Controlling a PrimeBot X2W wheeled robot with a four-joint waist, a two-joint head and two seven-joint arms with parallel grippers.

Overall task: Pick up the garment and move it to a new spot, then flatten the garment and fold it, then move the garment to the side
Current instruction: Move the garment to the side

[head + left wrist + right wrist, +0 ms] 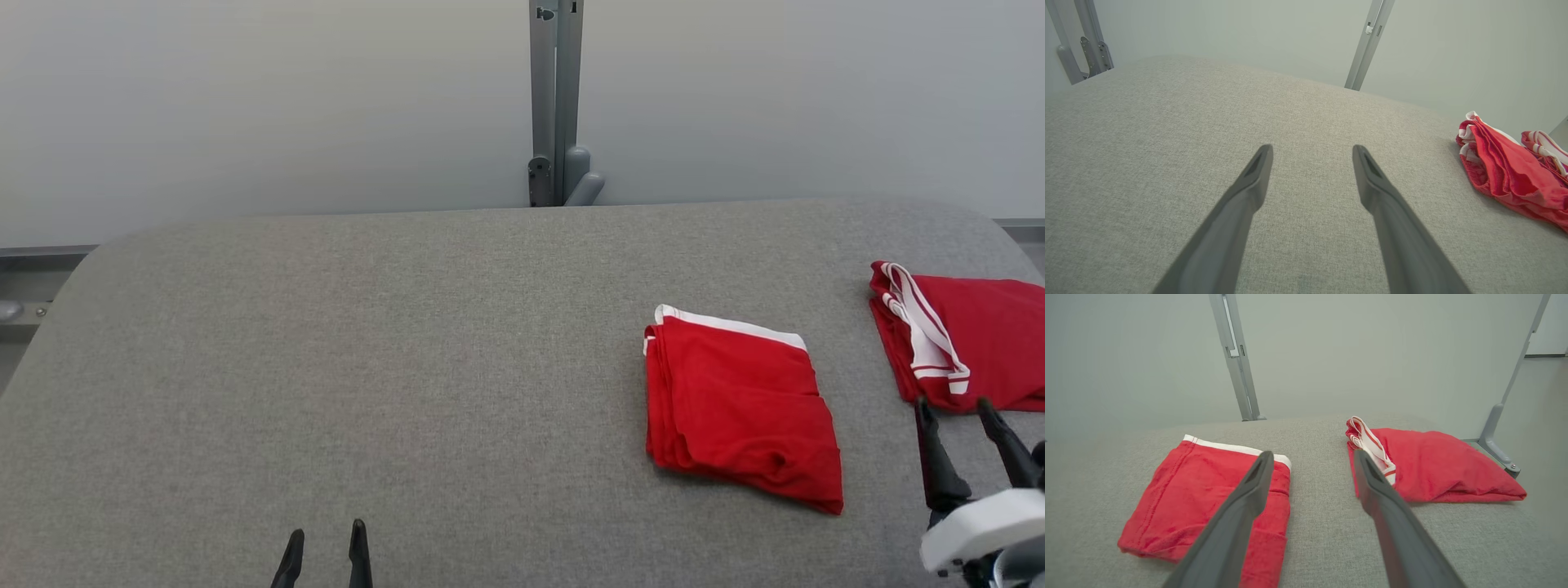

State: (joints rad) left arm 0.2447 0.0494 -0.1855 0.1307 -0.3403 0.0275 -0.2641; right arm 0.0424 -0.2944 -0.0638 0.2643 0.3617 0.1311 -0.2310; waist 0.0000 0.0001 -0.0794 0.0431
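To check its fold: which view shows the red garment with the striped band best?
Right wrist view: the striped-band garment lies whole there. The head view crops it at the edge; the left wrist view shows mostly its band.

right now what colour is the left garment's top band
White band on the red garment; head view shows it best.

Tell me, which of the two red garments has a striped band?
The far-right garment, just beyond the right gripper: its white band carries red stripes. The folded garment nearer the middle has a plain white band.
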